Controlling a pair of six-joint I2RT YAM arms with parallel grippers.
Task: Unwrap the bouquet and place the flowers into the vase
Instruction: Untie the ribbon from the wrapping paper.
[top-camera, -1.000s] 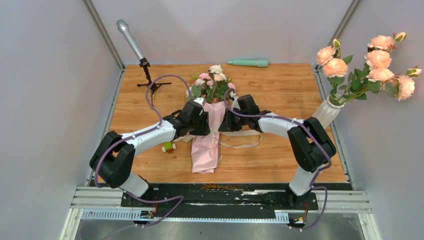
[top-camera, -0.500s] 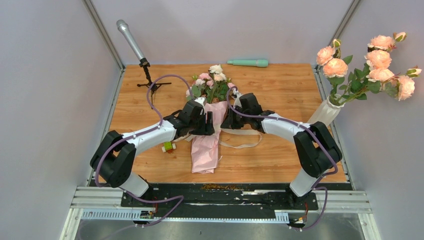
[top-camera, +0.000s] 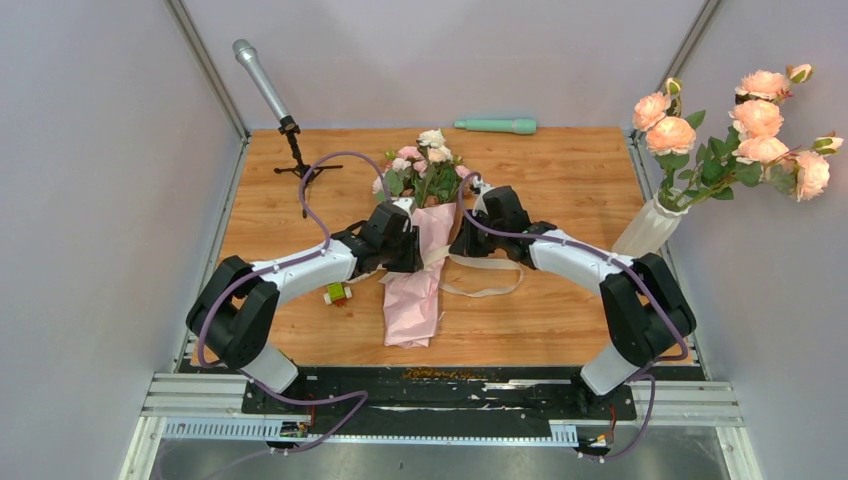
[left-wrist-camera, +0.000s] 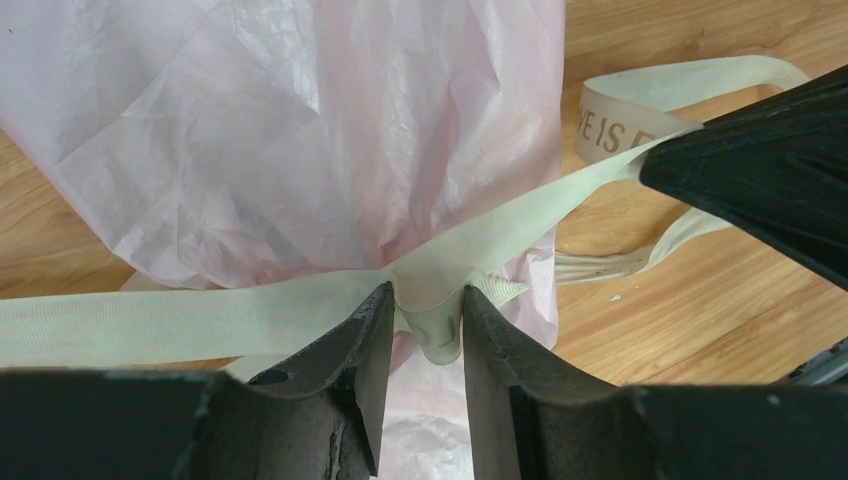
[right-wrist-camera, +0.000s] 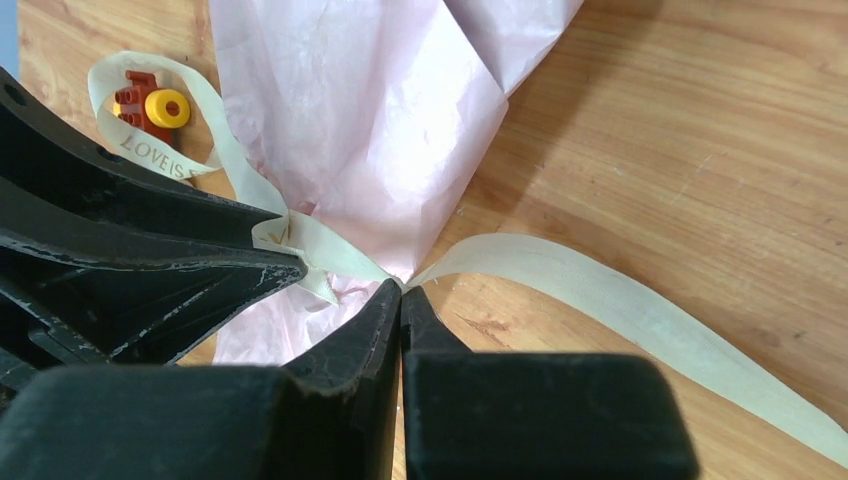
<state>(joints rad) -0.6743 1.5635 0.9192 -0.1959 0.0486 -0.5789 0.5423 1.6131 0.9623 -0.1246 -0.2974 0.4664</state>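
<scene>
Pink crinkled paper wraps the bouquet (top-camera: 412, 295), which lies lengthwise in the middle of the wooden tabletop (top-camera: 560, 180), its flowers (top-camera: 425, 165) pointing toward the far edge. A flat cream ribbon (left-wrist-camera: 180, 318) with a fine woven grain crosses the paper's waist and gathers into a knot. The left fingers (left-wrist-camera: 388, 305) stand narrowly apart and pinch that knot between their tips. From it one strand runs taut to the right fingers (right-wrist-camera: 402, 292), pressed fully together on the ribbon — a loose tail curls away over bare wood to the right. The ribbed white vase (top-camera: 645, 228) stands at the right edge, well apart from the bouquet, holding peach roses (top-camera: 760, 120). A small red-and-yellow block (top-camera: 337, 293) lies just left of the paper.
</scene>
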